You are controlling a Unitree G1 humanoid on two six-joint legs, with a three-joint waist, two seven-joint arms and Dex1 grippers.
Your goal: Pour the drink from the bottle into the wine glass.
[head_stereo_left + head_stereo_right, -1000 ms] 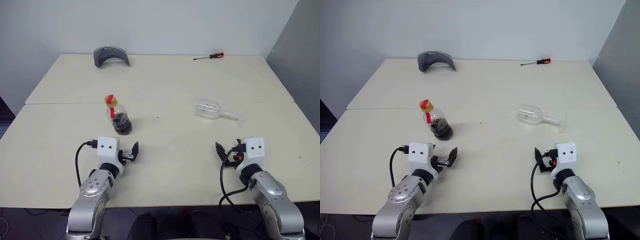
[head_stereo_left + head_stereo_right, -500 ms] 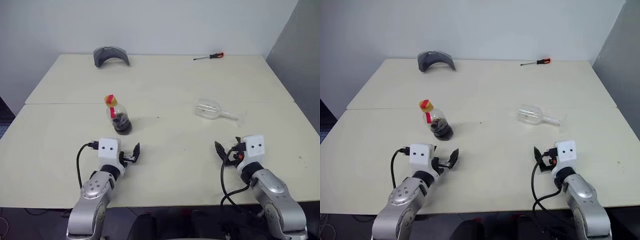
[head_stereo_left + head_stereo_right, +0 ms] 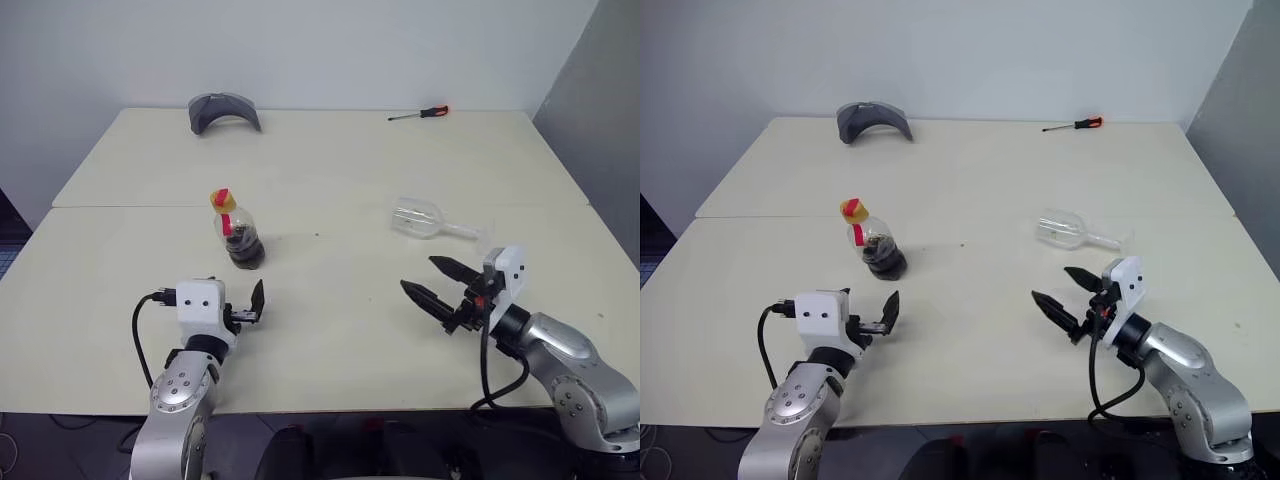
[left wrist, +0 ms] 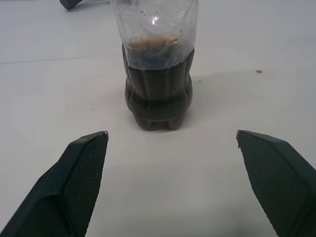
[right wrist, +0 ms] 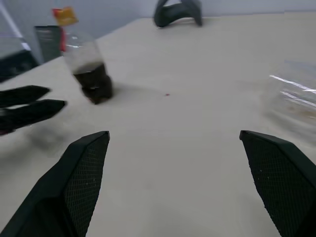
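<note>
The bottle [image 3: 238, 235] stands upright left of the table's centre, with a yellow cap, a red strip at its neck and the dark drink [image 4: 158, 94] in its lower part. The wine glass [image 3: 425, 218] lies on its side to the right, stem pointing right. My left gripper [image 3: 254, 303] is open just in front of the bottle, which shows straight ahead between its fingers [image 4: 81, 168] and apart from them. My right gripper [image 3: 418, 272] is open above the table, in front of the glass and turned toward the bottle. Neither gripper holds anything.
A grey curved object [image 3: 223, 108] lies at the back left and a red-handled screwdriver [image 3: 420, 113] at the back right. A seam [image 3: 130, 207] runs across the table behind the bottle. The right wrist view shows my left gripper [image 5: 24, 106] near the bottle [image 5: 89, 69].
My right gripper has risen and swung to the left, its fingers now pointing across the table toward the bottle. The left gripper has barely shifted. Bottle and glass have not moved.
</note>
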